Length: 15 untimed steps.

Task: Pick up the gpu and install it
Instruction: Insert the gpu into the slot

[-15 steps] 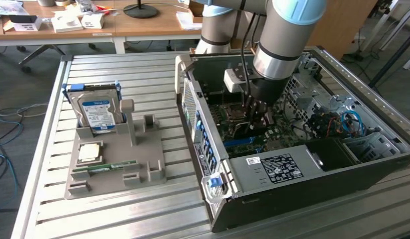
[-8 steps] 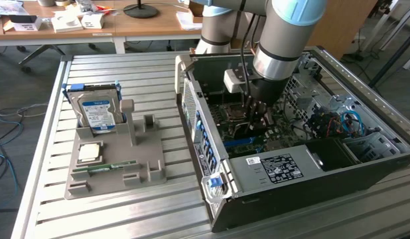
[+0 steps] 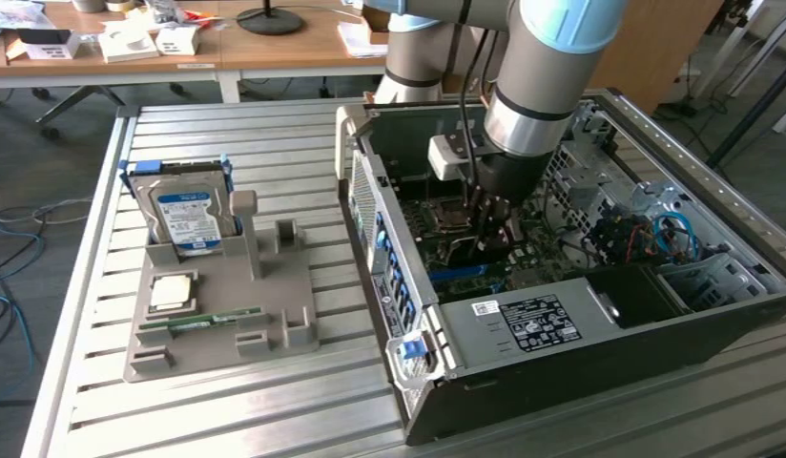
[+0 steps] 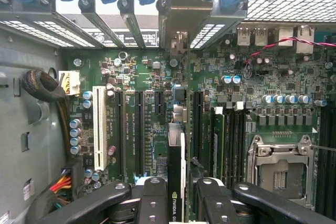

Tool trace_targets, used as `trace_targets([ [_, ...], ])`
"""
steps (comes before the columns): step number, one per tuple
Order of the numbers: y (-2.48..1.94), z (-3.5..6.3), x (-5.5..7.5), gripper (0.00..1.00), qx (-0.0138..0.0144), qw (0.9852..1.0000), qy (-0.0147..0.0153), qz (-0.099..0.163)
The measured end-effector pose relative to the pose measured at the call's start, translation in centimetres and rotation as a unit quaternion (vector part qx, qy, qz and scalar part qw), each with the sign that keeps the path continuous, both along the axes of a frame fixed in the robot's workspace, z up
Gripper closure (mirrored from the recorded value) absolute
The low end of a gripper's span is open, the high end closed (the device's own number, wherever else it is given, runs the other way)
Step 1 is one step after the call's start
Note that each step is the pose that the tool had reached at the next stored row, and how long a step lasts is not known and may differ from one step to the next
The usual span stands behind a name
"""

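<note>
On the exterior view's left, the grey holder (image 3: 221, 320) carries the hard drive (image 3: 190, 218) upright. Further right, my arm (image 3: 546, 81) reaches straight down into the open computer case (image 3: 622, 348) with the wrist vertical. In the wrist view the gripper (image 4: 179, 203) is clamped on the gpu (image 4: 176, 156), its fingers (image 4: 152, 195) pressing the two flat faces. The card hangs edge-on over the long slots of the motherboard (image 4: 152, 103). I judge it light and stiff but fragile, best held by the flat faces near the upper edge, away from the contacts. I cannot tell whether its lower edge touches a slot.
</note>
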State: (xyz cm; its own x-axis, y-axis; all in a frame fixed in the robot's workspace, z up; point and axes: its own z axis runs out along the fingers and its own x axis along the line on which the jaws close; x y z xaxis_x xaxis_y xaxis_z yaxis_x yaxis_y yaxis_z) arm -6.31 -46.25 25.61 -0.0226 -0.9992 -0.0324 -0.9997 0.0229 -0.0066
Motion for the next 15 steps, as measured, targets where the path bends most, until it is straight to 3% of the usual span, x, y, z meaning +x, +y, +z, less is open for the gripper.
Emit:
trace_targets([
  [15, -0.1, -0.05, 0.0, 0.74, -0.0003, 1.0, 0.0, -0.002],
])
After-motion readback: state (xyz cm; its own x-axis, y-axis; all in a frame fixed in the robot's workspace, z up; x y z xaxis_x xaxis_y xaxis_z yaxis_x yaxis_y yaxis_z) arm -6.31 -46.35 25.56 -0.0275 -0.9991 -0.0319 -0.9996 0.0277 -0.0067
